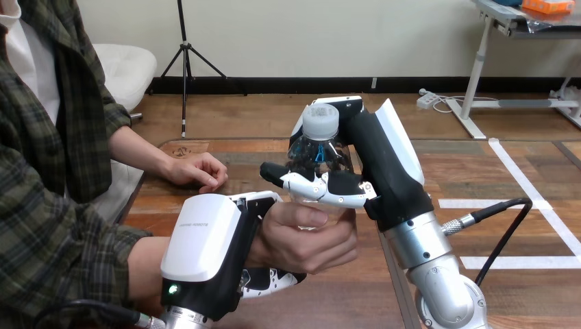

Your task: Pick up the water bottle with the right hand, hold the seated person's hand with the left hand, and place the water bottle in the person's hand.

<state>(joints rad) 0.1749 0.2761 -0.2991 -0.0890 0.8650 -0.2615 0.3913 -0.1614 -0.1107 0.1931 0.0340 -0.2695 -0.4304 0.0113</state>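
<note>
Left hand [205, 253] is clamped on the person's wrist at lower left, fingers [270, 281] curled under it. Clear plastic water bottle with white cap [320, 140] is gripped by right hand [384, 171], thumb [301, 184] across front; its base is enclosed by that person's hand, above brown wooden table [459, 171].

My right hand [380, 171] grips the water bottle [318, 142]; the person's nearer hand [308, 238] closes round its base, my left hand [205, 238] clasping their wrist.
</note>
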